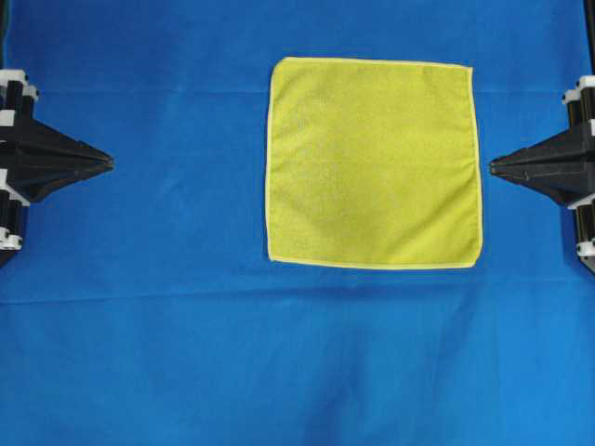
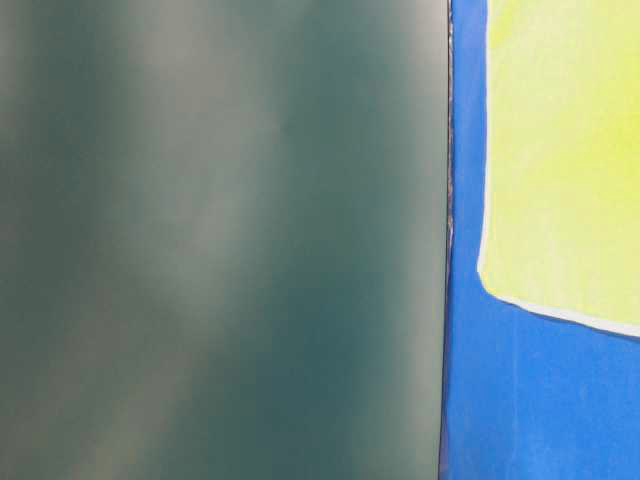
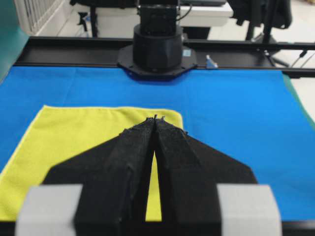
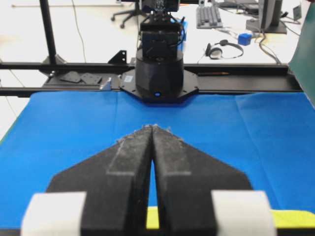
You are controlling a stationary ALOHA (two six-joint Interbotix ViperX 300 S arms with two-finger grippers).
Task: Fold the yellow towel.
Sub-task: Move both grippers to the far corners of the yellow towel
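The yellow towel [image 1: 374, 163] lies spread flat and square on the blue cloth that covers the table [image 1: 139, 353], a little toward 2 o'clock from the middle of the overhead view. No fold has been made yet, so the step in hand is, by my judgement, the first grasp on an edge or corner.

To do it well, I would have each hand take a corner on one side of the towel, pinching only the paler hem so the blue cloth under it is not caught as well. Both corners should rise together and travel level toward the opposite edge, so the hems meet evenly. The microfibre probably clings and drags, so a lift clear of the surface should help before carrying over.

Nearest in the overhead view, the bare blue table runs along 6 o'clock. At 9 o'clock the left hand [image 1: 108, 163] waits well apart from the towel, its fingers pressed together to a point, holding nothing and touching nothing. At 3 o'clock the right hand [image 1: 494, 165] is likewise closed and empty, near the towel's right hem but not touching it.

In the left wrist view the closed tips [image 3: 155, 119] point over the towel's corner. Farther off in that view stands the black base of the opposite arm [image 3: 157, 49].
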